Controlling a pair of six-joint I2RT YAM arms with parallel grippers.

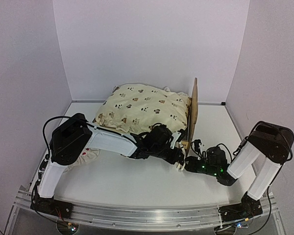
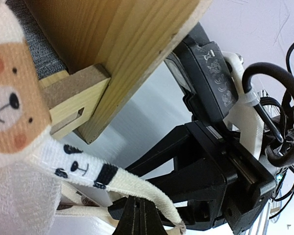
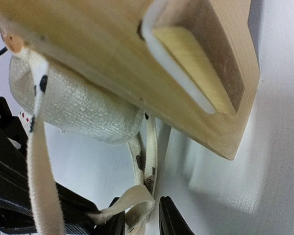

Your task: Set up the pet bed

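Observation:
The pet bed (image 1: 193, 115) lies at the back with its plywood headboard upright on the right, and the cream animal-print quilt (image 1: 142, 107) is heaped over it. Both grippers meet at the bed's near right corner. My left gripper (image 1: 179, 165) is shut. In the left wrist view a thin cream tie strap (image 2: 88, 211) of the quilt runs into its closed tips (image 2: 139, 208), and another strap (image 2: 132, 183) lies across them. My right gripper (image 3: 143, 220) stands open round a loop of strap (image 3: 134, 198) under the wooden frame corner (image 3: 220, 112).
A small white red-dotted pillow (image 1: 85, 156) lies at the left, partly under the left arm. White walls close in the back and sides. The right arm's black gripper body (image 2: 210, 161) sits close in front of the left wrist camera.

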